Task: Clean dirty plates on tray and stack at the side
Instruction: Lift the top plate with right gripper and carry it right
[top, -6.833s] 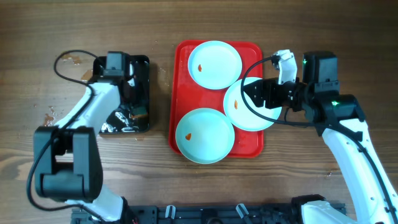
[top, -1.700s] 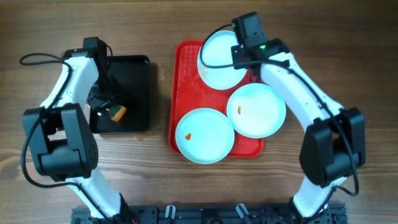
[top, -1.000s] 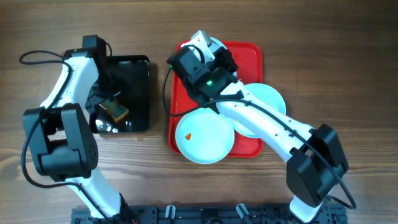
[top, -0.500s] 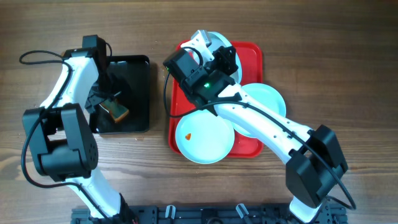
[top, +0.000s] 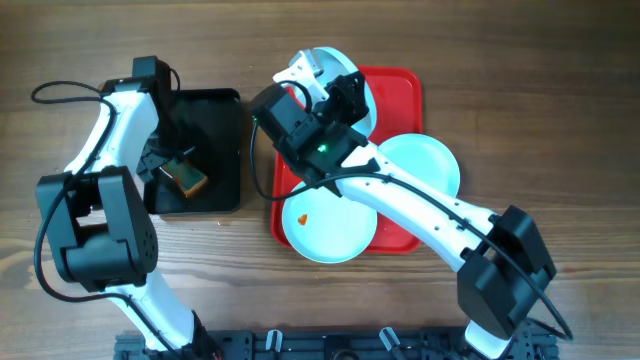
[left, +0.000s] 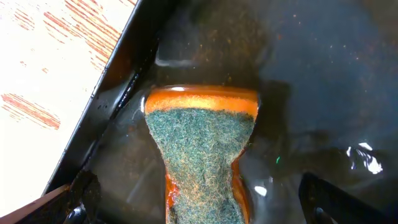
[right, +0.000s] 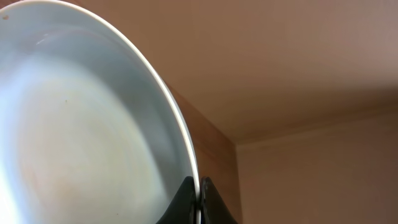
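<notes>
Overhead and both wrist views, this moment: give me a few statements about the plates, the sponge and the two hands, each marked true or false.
1. The right hand is shut on the rim of the held plate. True.
2. The left hand grips the sponge. False: it is open, with its fingers apart from the sponge, which lies in the wet black tray.
3. The front plate carries an orange smear. True.
4. All three plates lie flat on the red tray. False: one is held up tilted, and only the front plate and the right plate rest on it.
</notes>
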